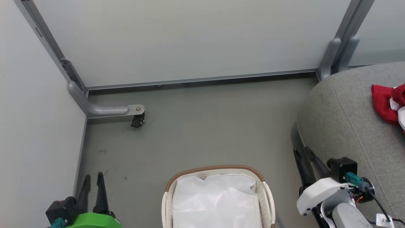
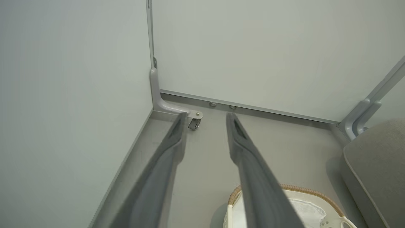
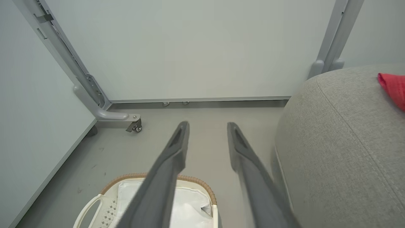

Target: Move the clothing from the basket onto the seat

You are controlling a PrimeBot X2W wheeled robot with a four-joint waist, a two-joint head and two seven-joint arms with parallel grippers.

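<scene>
Oval cream plastic basket (image 1: 218,167) w/ brown woven rim: thin white liner (image 1: 218,201) inside. Soft red clothing (image 1: 384,103) on grey fabric seat (image 1: 341,117). Left gripper (image 1: 94,176) & right gripper (image 1: 302,150): fingers apart, empty.

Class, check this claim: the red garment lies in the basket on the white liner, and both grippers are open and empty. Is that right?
No. The head view shows the red garment on the grey sofa, not in the basket. The basket holds the white liner, and the left gripper and right gripper are open and empty.
</scene>
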